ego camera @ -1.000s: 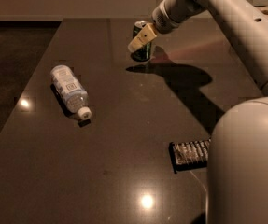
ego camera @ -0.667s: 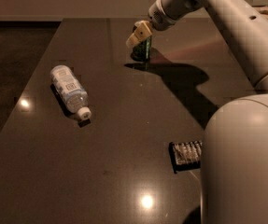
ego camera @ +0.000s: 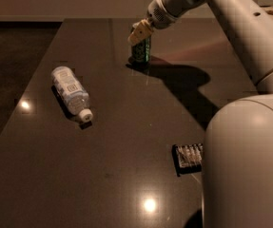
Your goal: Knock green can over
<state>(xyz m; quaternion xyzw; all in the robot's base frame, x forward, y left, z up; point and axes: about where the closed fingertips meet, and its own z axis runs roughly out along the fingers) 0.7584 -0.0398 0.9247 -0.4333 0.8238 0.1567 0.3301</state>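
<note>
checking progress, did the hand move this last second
Yes. The hand has shifted toward the far table edge, from partway down the green can to its top.

The claw was pale yellow-tan and sat at the top of the green can, whose side was dark green with faint pale lettering. The arm behind it was off-white with a few small dark dots, and the robot's body was the same off-white. The desk was glossy dark grey-brown, marked by bright white light spots and a black shadow. The water bottle was clear, with a pale blue-and-white label and a white cap. A small black tray showed pale, glinting ridges. The wall was beige.
</note>
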